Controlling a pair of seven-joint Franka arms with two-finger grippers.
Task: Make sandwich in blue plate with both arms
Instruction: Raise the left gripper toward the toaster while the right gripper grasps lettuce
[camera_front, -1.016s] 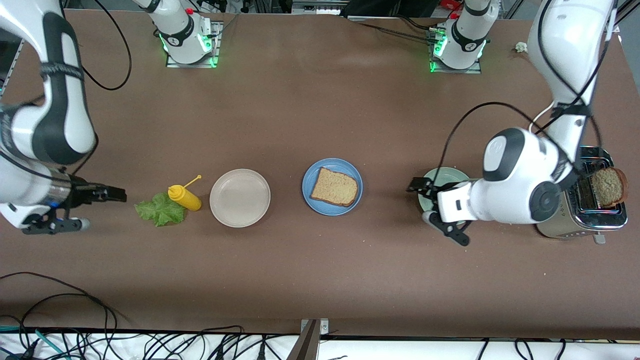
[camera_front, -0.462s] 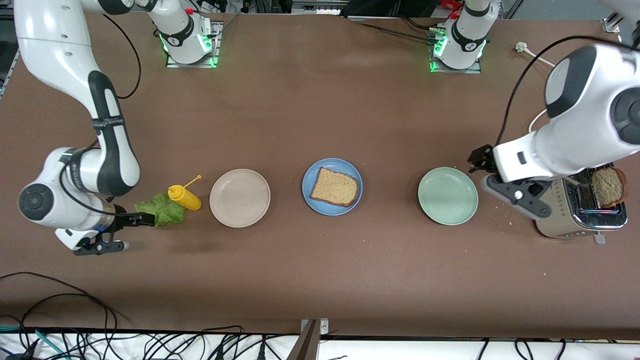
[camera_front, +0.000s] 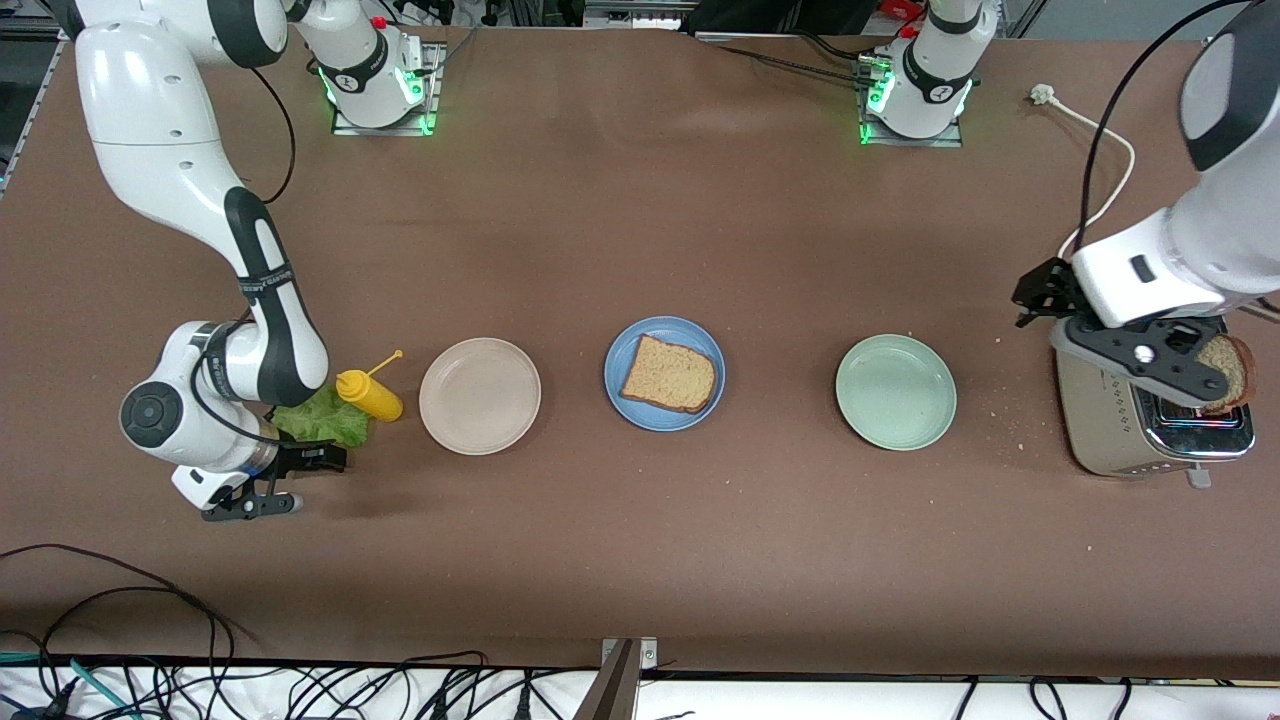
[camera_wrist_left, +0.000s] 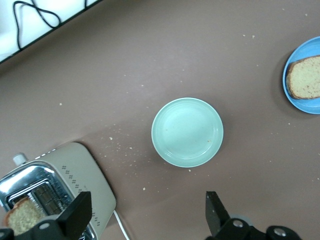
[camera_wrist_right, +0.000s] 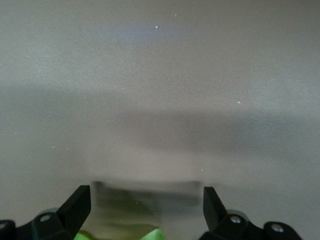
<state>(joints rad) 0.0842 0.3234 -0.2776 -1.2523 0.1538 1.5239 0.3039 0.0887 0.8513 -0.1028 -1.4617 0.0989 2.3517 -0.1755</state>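
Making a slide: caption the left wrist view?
Open left gripper above toaster with bread slice, beside pale green plate.

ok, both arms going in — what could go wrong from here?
1. The right gripper, open, is low at the lettuce, and the mustard bottle lies touching the leaf; a sloppy grab could knock or drag the bottle.
2. The left gripper, open, is over the toaster; the slice sits in a slot, so a finger may hit the metal.
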